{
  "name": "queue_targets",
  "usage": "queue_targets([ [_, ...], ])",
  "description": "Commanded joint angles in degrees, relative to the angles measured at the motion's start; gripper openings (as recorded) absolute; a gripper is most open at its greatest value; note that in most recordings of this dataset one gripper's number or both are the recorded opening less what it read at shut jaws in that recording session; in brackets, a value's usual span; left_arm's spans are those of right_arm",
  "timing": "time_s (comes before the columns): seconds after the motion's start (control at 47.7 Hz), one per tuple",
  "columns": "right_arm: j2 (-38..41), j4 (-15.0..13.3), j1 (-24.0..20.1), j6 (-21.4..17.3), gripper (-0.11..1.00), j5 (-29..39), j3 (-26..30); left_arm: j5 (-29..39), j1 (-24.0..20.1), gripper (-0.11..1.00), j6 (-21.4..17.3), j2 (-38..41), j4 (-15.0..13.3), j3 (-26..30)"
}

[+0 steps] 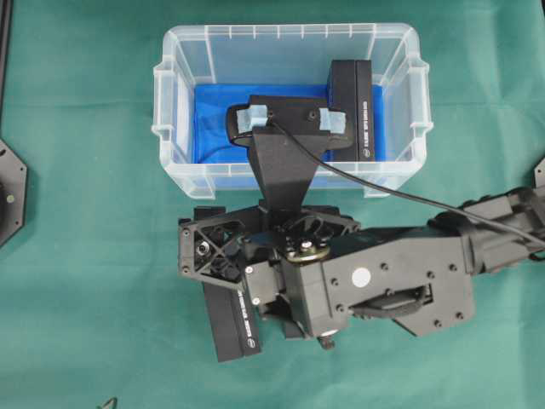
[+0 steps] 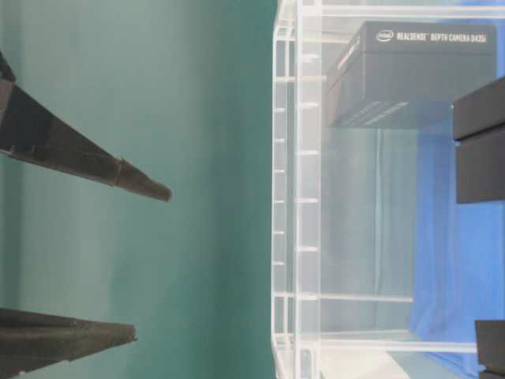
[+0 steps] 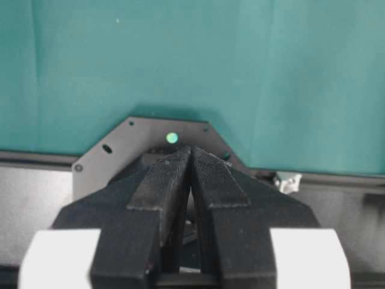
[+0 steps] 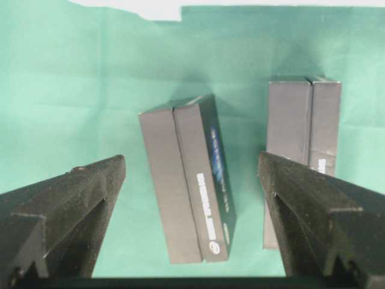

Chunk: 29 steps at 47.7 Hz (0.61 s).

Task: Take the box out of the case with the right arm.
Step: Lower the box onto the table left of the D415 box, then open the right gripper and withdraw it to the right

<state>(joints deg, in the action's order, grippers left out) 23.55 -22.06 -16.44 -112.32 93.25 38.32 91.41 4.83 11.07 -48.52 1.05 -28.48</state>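
The case (image 1: pixel 174 128), a clear rimmed bin lined with blue, sits at the far middle of the green desk (image 1: pixel 85 213). 1 black box (image 1: pixel 354 102) with white side lettering stands on edge inside, at its right. 2 more black boxes (image 4: pixel 186 186) lie outside on the desk beneath the right pincer (image 4: pixel 192 198), which gapes wide and grips nothing. The left pincer (image 3: pixel 191 174) is pressed closed, empty.

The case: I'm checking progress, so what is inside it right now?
Inside the case a blue sheet lines the bottom and one black box stands at the right. The wrist camera mount covers the middle, so anything beneath it is hidden.
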Motion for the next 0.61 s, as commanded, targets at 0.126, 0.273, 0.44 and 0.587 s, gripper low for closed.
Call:
queue_targets([
  [0.126, -3.69, 2.81, -0.44, 1.93, 0.91, 1.58, -1.49, -0.18, 0.09, 0.00, 0.09, 0.18, 0.09, 0.62],
  [0.273, -6.68, 4.48, -0.53, 2.46, 0.91, 1.58, -7.03, -0.18, 0.09, 0.00, 0.09, 0.62, 0.18, 0.62],
  [0.44, -13.10, 4.66, -0.97, 2.02, 0.91, -1.93, -17.14, -0.09, 0.09, 0.00, 0.09, 1.23, 0.18, 0.62],
  [0.587, -20.04, 4.92, -1.49, -0.18, 0.91, -7.12, -28.30, -0.09, 0.09, 0.00, 0.00, 1.23, 0.18, 0.62],
])
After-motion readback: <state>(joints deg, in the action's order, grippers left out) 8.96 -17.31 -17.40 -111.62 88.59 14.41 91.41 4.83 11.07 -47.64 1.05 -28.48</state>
